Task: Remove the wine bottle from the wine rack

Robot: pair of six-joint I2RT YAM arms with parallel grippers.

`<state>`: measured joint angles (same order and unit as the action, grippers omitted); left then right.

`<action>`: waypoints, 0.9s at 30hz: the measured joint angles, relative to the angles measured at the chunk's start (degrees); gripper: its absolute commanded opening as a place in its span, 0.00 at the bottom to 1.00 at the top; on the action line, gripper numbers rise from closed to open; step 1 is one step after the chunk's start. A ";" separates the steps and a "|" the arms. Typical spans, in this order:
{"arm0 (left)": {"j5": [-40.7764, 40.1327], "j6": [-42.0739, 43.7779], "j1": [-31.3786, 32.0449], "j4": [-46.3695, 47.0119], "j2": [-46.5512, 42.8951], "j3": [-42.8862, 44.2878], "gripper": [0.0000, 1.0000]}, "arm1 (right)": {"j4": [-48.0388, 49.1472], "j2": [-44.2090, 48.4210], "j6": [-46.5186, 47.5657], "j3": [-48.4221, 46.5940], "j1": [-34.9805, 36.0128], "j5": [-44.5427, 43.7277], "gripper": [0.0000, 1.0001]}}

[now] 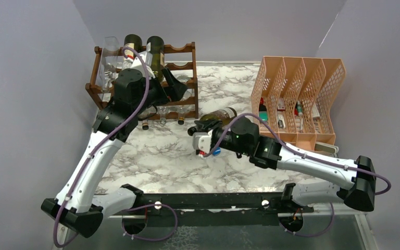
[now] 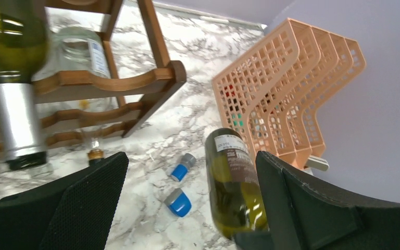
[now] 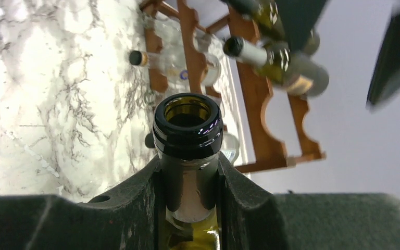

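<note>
Dominating the overhead view, the marbled counter [image 1: 156, 156] carries the dark wooden wine rack [image 1: 183, 49] in its far left corner and a peach file organizer [image 1: 297, 78] along its right edge. The left tool [image 1: 171, 84] hangs at the rack's front with its fingers spread wide and nothing between them. It points away from the foil-necked wine bottle [image 2: 13, 83], which lies in the top tier beside another green bottle [image 2: 83, 52]. To take that bottle well, the fingers should straddle the foil neck squarely and press in firmly, since glass is slick. They should then draw the bottle out along its own length, lifting it just free of the scalloped rail so that neither the neighbour nor the rack is dragged along. The right tool [image 3: 187, 200] is pinching the neck of an open-mouthed bottle [image 3: 187, 125], which lies off the rack near the middle of the counter. Whether its body rests on the marble cannot be told. Only the right wrist view shows that this bottle has no stopper and how snugly its neck sits between the pads. The left wrist view shows plainly two blue caps [image 2: 178, 202] loose on the counter just beside that bottle, where the overhead view gives little more than a blue speck. The overhead view alone shows how both arms stand relative to the rack.
</note>
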<state>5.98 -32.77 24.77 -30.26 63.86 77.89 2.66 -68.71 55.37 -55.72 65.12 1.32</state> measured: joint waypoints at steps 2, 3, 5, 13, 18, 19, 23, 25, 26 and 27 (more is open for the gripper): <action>-2.40 0.72 0.00 -0.92 -2.03 0.00 0.99 | 1.51 0.00 -4.39 0.68 -2.49 -0.22 0.01; -3.45 1.01 0.00 -1.36 -3.17 0.00 0.99 | 2.32 -0.04 -6.25 1.09 -3.80 -0.48 0.01; -5.22 1.57 0.00 -1.99 -5.55 0.00 0.99 | 3.80 -0.44 -9.99 1.57 -6.45 -1.07 0.01; -7.37 2.19 0.00 -3.80 -12.24 -1.66 0.99 | 10.38 -4.79 -23.10 0.42 -18.12 -1.73 0.01; -7.69 2.05 0.00 -6.47 -14.08 -3.76 0.99 | 13.35 -9.81 -29.24 -3.21 -24.57 -1.31 0.01; -7.69 1.95 0.00 -6.78 -14.47 -4.26 0.99 | 14.32 -10.34 -30.67 -3.87 -25.29 -0.87 0.01; -7.54 1.09 0.00 -8.11 -16.57 -6.36 0.99 | 17.79 -14.82 -36.06 -5.66 -31.43 1.60 0.01; -7.30 0.37 0.00 -8.70 -17.88 -7.65 0.99 | 20.17 -16.63 -38.77 -5.84 -34.01 2.93 0.01; -7.08 0.15 0.00 -8.87 -18.43 -8.15 0.99 | 21.16 -17.40 -39.78 -5.84 -34.99 3.17 0.01; -6.91 -0.28 0.00 -8.92 -19.17 -8.87 0.99 | 21.97 -18.05 -40.63 -5.84 -35.89 3.28 0.01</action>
<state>-0.93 -33.06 24.77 -39.18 44.69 69.01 24.62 -86.76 14.74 -61.56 29.23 4.60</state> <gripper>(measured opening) 0.992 0.356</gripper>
